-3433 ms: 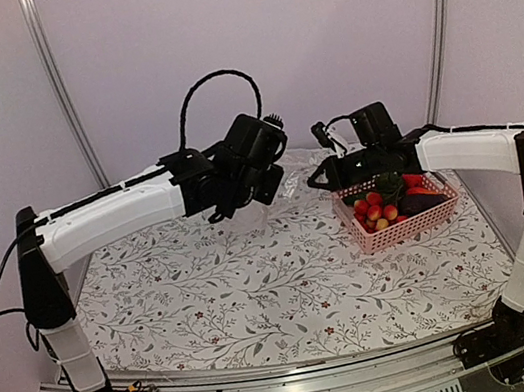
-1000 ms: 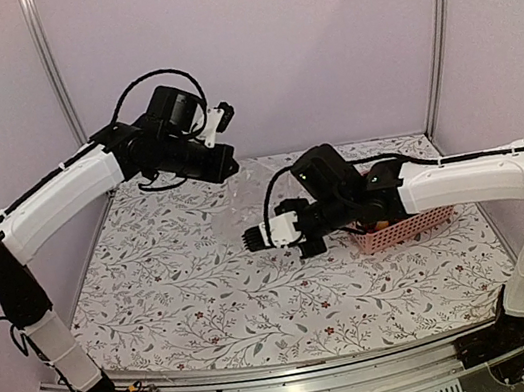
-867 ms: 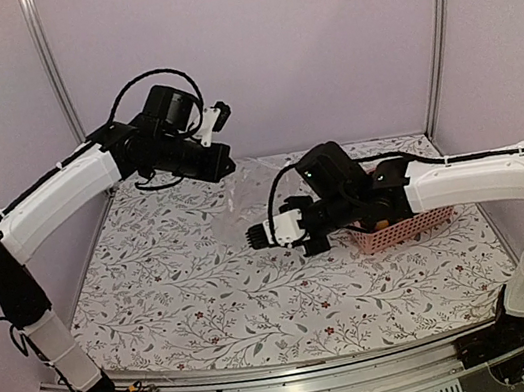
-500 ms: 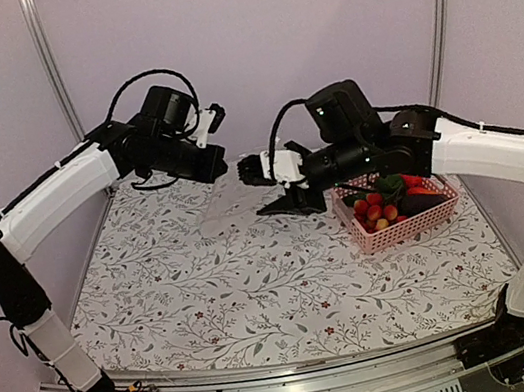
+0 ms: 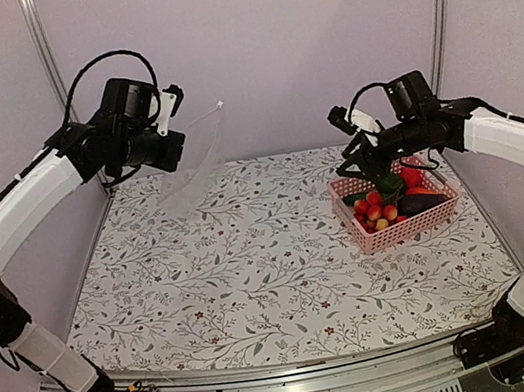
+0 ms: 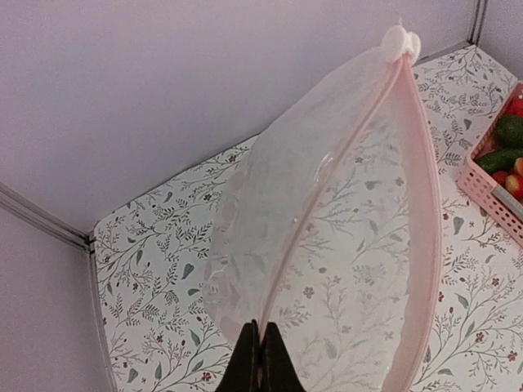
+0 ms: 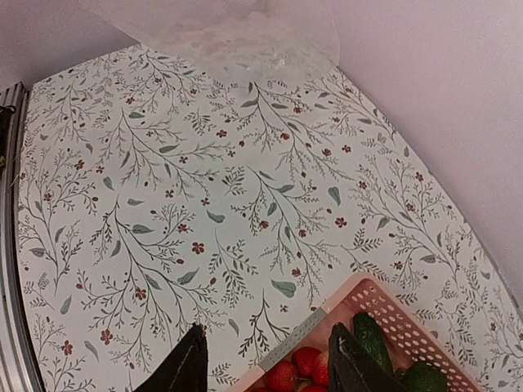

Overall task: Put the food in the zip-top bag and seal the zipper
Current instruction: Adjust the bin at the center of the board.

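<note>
My left gripper (image 5: pixel 175 148) is raised at the back left and shut on the edge of the clear zip-top bag (image 5: pixel 197 162), which hangs in the air with its mouth open. In the left wrist view the gripper (image 6: pixel 260 347) pinches one lip of the bag (image 6: pixel 327 212); the pinkish zipper strip (image 6: pixel 425 204) runs along the mouth to a white slider (image 6: pixel 400 41). My right gripper (image 5: pixel 356 151) is open and empty above the near-left corner of the pink basket (image 5: pixel 391 234). The food (image 5: pixel 390 199) lies in the basket: red fruits (image 7: pixel 286 371), green cucumber (image 7: pixel 380 339).
The floral tablecloth (image 5: pixel 255 268) covers the table. Metal frame posts (image 5: pixel 45 61) stand at the back corners against the lilac walls. The basket sits at the right side, close to the right arm (image 5: pixel 516 136).
My right gripper has pulled back from the bag at the table's middle to above the basket. My left gripper has lifted the bag up and to the left.
</note>
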Controlling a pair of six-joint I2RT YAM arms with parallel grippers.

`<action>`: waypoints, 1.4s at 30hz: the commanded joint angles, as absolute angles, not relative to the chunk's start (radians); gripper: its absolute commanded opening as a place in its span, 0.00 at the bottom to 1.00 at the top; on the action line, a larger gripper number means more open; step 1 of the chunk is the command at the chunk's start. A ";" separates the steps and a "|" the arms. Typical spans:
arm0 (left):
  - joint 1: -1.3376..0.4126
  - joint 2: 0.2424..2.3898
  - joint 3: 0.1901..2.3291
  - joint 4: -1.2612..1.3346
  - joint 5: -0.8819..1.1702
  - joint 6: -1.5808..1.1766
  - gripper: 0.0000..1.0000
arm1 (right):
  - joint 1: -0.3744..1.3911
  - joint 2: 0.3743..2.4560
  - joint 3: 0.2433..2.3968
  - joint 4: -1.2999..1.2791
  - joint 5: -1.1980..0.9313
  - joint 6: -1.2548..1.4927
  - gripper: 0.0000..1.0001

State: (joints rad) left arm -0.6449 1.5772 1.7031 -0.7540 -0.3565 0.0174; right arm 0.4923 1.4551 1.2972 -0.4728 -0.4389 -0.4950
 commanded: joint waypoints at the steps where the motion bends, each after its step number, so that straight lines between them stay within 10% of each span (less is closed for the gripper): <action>1: -0.639 1.690 1.600 -0.613 -0.339 0.052 0.00 | 0.470 1.550 1.273 -0.531 -0.413 -0.375 0.49; 20: -0.638 1.561 1.252 -0.210 -0.221 0.002 0.00 | 0.469 1.984 1.550 -0.675 -0.238 -0.304 0.50; 31: -0.637 1.557 1.252 -0.215 -0.216 0.003 0.00 | 0.526 1.956 1.474 -0.737 -0.346 -0.418 0.16; 42: -0.634 1.555 1.259 -0.230 -0.201 0.004 0.00 | 0.579 1.695 1.153 -0.749 -0.279 -0.501 0.10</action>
